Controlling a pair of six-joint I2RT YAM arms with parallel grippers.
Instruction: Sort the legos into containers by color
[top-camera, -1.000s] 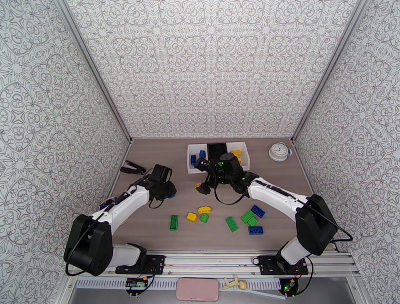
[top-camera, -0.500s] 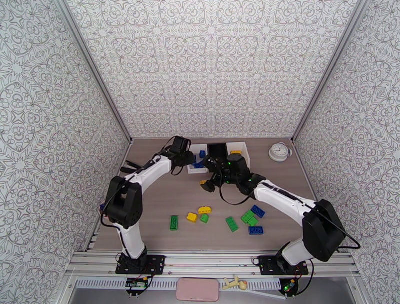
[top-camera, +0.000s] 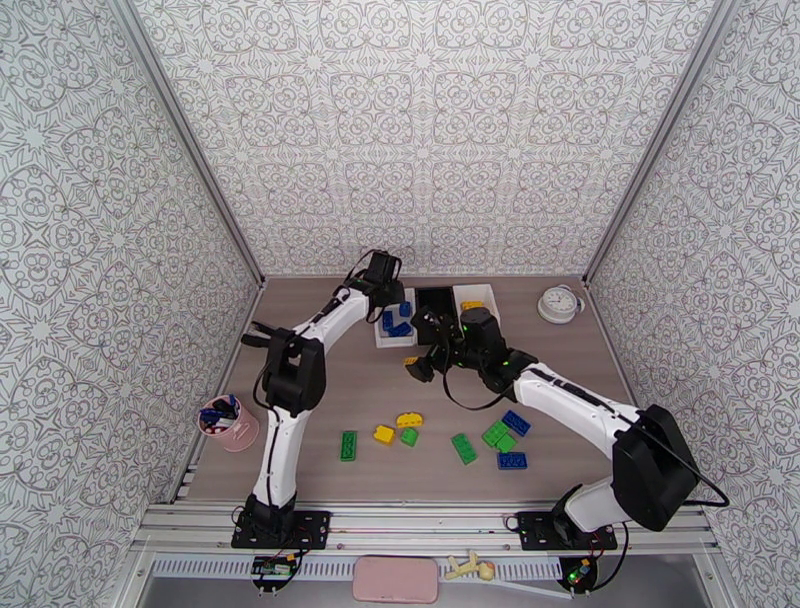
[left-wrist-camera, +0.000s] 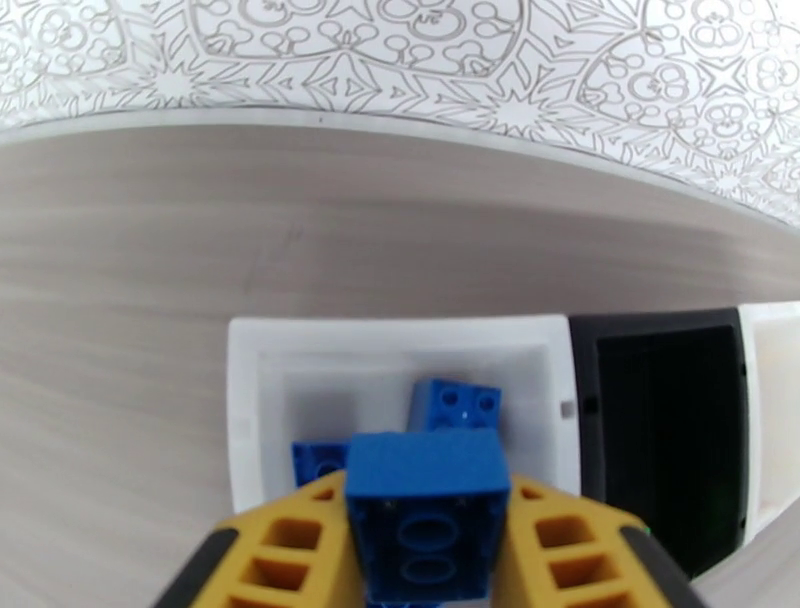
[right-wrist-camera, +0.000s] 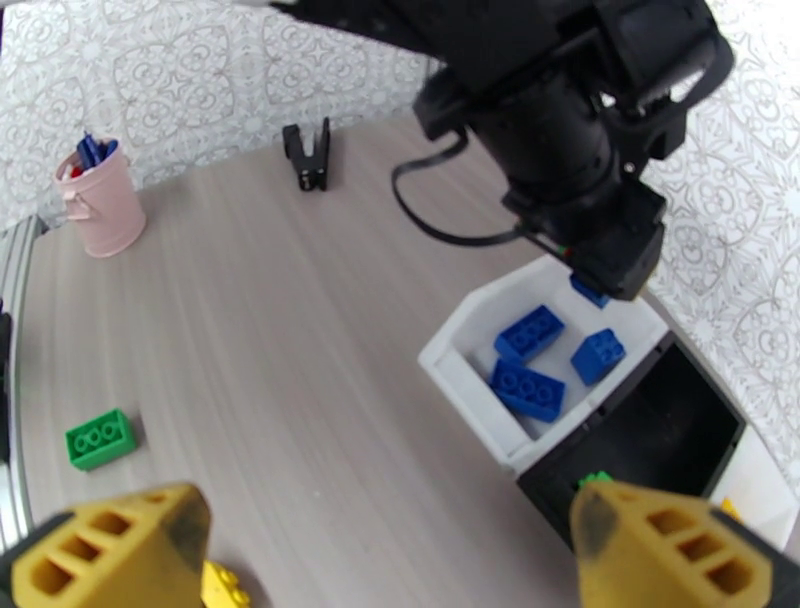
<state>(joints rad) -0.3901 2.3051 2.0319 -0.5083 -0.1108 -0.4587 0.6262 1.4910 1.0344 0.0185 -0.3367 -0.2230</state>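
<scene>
1 blue brick (left-wrist-camera: 425, 468) in left hand (left-wrist-camera: 428, 500).

We can read no text, label, brand or number in any view; the marks on the dial of the round white plastic clock (top-camera: 560, 303) are too small for us to make out
</scene>
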